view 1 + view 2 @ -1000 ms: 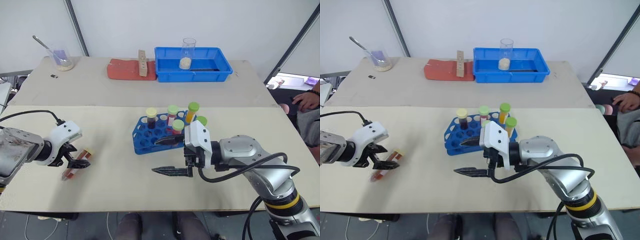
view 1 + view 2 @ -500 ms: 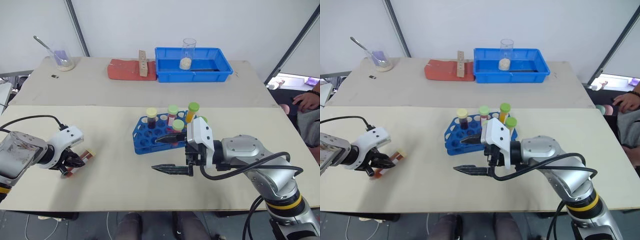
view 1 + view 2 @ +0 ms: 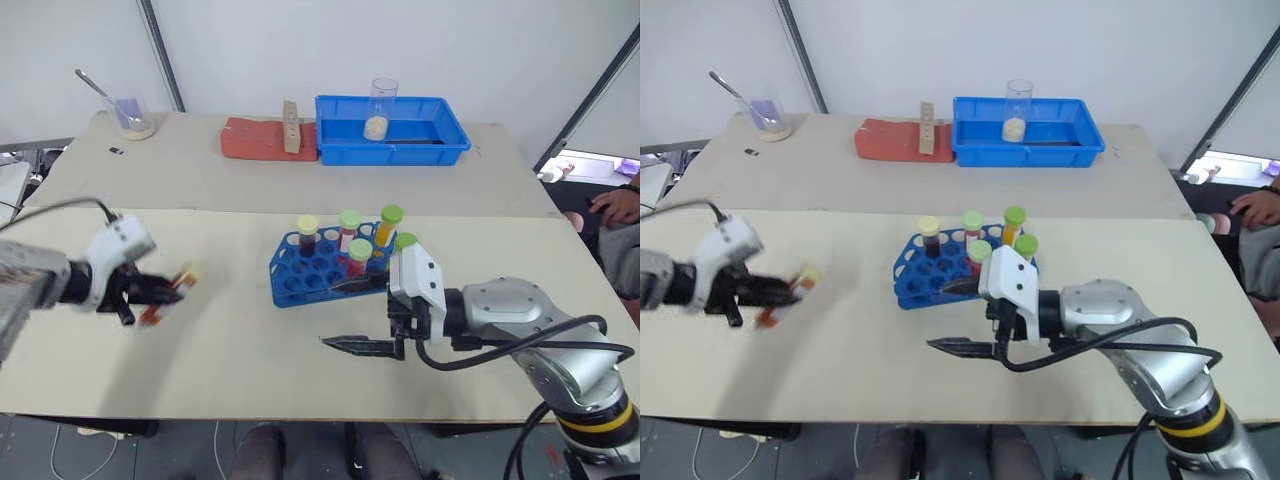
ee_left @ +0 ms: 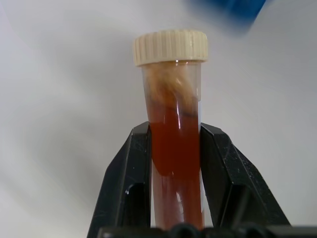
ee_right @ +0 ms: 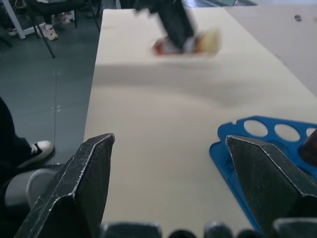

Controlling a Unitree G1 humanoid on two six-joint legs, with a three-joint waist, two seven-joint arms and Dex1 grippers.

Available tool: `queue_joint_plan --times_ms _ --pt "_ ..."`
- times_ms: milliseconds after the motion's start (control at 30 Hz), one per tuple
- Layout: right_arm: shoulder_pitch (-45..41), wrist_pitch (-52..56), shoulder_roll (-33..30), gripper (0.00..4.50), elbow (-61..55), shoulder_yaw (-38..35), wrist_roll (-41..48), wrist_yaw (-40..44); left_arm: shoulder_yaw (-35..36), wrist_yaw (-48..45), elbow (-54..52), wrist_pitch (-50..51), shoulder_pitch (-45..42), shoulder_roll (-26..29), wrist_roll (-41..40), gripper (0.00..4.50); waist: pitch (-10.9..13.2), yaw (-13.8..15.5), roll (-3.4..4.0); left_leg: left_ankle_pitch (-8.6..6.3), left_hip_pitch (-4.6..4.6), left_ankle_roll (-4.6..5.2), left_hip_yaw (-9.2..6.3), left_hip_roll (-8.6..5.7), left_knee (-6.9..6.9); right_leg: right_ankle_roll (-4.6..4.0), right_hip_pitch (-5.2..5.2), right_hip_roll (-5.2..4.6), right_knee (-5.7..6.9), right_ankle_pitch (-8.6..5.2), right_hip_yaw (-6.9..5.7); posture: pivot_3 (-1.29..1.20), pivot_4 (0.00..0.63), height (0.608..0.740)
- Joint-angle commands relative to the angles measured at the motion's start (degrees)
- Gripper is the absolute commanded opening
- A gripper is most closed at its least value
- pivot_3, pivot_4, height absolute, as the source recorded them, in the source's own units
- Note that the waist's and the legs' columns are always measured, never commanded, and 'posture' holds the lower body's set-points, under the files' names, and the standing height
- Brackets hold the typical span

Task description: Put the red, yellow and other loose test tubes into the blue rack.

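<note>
Left end effector [image 4: 174, 163]: clamped on the cream-capped red test tube [image 4: 172, 124], held clear of the desk [image 3: 230, 350] at the left of the head view.
Red test tube: lying nearly level in the grip, cap toward the blue rack [image 3: 300, 285].
Blue rack: centre of the frame, five capped tubes standing in its far holes, near holes free.
Right end effector [image 3: 350, 315]: jaws apart, empty, just beside the rack's right end.
Step in hand: carrying the tube, apparently toward the rack.
Next move: turn the tube upright, cap up, line it over a free hole, lower it.
</note>
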Motion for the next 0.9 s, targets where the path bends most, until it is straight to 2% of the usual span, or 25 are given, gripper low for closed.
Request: queue_joint_plan --times_ms 33,167,267,433,600,900 --pt "3.5 -3.8 -2.7 4.03 -2.7 -5.2 0.1 1.7 3.7 3.1 -6.6 4.0 -3.4 -5.5 -8.5 0.92 0.0 -0.1 -0.03 -0.02 -0.01 0.01 0.01 -0.01 0.03 0.20 0.02 -0.01 -0.01 0.07 0.00 0.00 0.150 0.740" --pt "7.1 -4.4 -6.0 4.03 -2.9 -9.8 1.1 3.0 2.6 10.6 -12.5 1.9 -5.1 -16.7 -11.2 0.92 0.0 -0.1 -0.08 -0.03 -0.04 0.03 -0.04 -0.08 0.14 0.38 0.07 -0.07 -0.02 0.12 0.04 0.00 0.150 0.740" --pt "9.5 -0.5 -8.8 4.03 -4.3 -12.8 4.1 2.1 -1.6 16.0 -14.2 -6.1 -4.4 -25.2 -6.0 0.92 0.0 -0.5 -0.11 -0.02 -0.04 0.02 -0.09 -0.07 0.34 0.44 0.13 -0.04 0.03 0.23 0.06 0.00 0.150 0.740" --pt "10.6 3.7 -9.0 4.03 -6.2 -15.1 5.7 -3.8 -8.0 22.6 -10.6 -19.7 -1.8 -36.6 3.5 0.92 0.0 -0.6 -0.11 -0.02 0.00 0.03 -0.13 0.00 0.74 0.30 0.27 0.08 0.04 0.50 0.08 0.00 0.150 0.740" --pt "10.1 5.8 -9.0 4.03 -7.8 -15.5 7.0 -6.9 -11.8 24.0 -4.0 -32.3 0.9 -42.5 10.8 0.92 0.0 -0.5 -0.11 -0.01 -0.01 0.03 -0.12 -0.02 0.86 0.12 0.31 0.09 -0.04 0.51 0.16 0.00 0.150 0.740" --pt "10.5 7.0 -9.2 4.03 -9.1 -16.3 8.4 -10.4 -13.6 24.0 3.1 -38.6 1.6 -47.2 13.4 0.92 0.0 -0.5 -0.11 -0.01 -0.14 0.04 -0.14 -0.03 0.85 0.42 0.30 0.08 -0.17 0.66 0.16 0.00 0.150 0.740"
